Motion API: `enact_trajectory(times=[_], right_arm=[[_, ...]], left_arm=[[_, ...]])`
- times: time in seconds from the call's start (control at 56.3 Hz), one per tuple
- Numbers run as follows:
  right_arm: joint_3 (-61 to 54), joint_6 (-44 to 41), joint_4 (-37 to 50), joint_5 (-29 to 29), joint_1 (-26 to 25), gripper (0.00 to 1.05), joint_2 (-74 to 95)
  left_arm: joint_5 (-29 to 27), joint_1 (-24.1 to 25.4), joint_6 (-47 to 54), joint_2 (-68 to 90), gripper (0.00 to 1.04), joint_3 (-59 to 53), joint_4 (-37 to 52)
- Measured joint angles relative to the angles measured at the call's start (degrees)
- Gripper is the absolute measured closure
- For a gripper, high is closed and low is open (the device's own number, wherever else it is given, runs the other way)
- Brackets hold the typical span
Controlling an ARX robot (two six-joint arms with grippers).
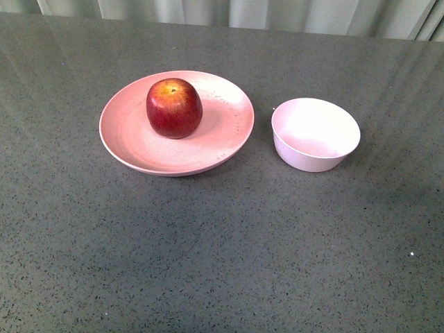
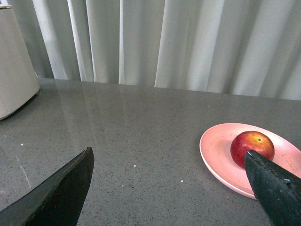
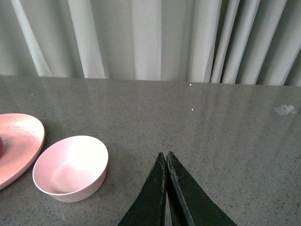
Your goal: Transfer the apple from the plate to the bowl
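Stem dimple up, one round, glossy dark-red apple (image 1: 174,108) sits upright on the single wide, shallow pale-pink plate (image 1: 132,142), toward its far side. Being round, it shows no clear long axis. One small, deep pinkish-white bowl (image 1: 305,159) stands just right of the plate, apart from it, on the grey speckled table (image 1: 208,257). The left gripper (image 2: 168,151) has its fingers spread wide, one hiding the apple's lower edge. The right gripper (image 3: 165,154) is pressed closed, holding nothing; its view cuts the plate off.
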Motion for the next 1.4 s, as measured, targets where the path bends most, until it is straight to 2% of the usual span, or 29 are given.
enact_trajectory(times=[0.657, 0.977, 1.403], right_arm=[[-1.55, 0.0, -25.05, 0.02, 0.0, 1.03, -28.72], [-1.55, 0.0, -33.92, 0.0, 0.0, 1.03, -37.88], [-1.55, 0.0, -40.37, 0.02, 0.0, 1.03, -44.28]], left_arm=[[0.0, 0.0, 0.0, 0.02, 0.09, 0.0, 0.0], [0.02, 0.0, 0.02, 0.02, 0.09, 0.0, 0.0], [0.02, 0.0, 0.0, 0.0, 0.09, 0.0, 0.0]])
